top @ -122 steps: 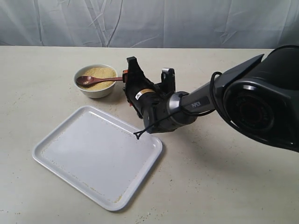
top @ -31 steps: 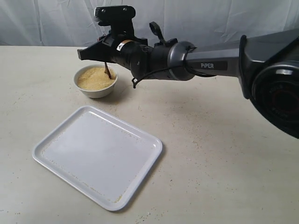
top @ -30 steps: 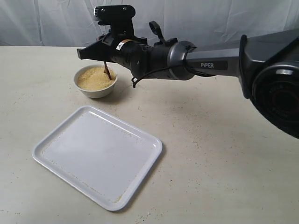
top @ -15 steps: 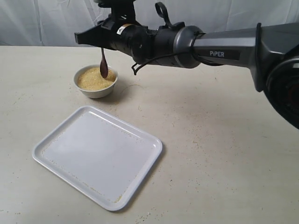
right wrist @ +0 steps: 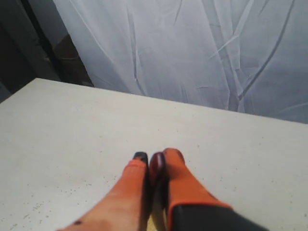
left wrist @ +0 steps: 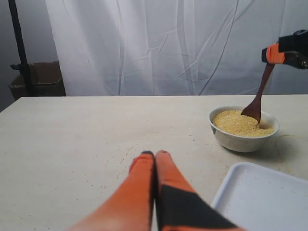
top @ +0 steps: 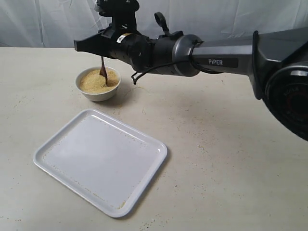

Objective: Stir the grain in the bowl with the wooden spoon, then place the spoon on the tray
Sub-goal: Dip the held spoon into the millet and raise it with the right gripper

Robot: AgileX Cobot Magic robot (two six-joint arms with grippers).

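The small white bowl holds yellow-tan grain. My right gripper hangs just above it, shut on the handle of the dark wooden spoon. The spoon hangs nearly upright with its oval end dipped in the grain; its handle end shows between the orange fingers. The white tray lies in front of the bowl, with nothing on it but specks. My left gripper is shut on nothing, well above the table beside the tray; the exterior view does not show it.
The right arm stretches across the table from the right, above the surface behind the tray. A white curtain closes off the back. Grain specks dot the tabletop. A dark stand and a box sit beyond the table's far corner.
The spoon was lifted clear above the bowl half a second ago; now it has come down again and shifted slightly left, its tip back in the grain.
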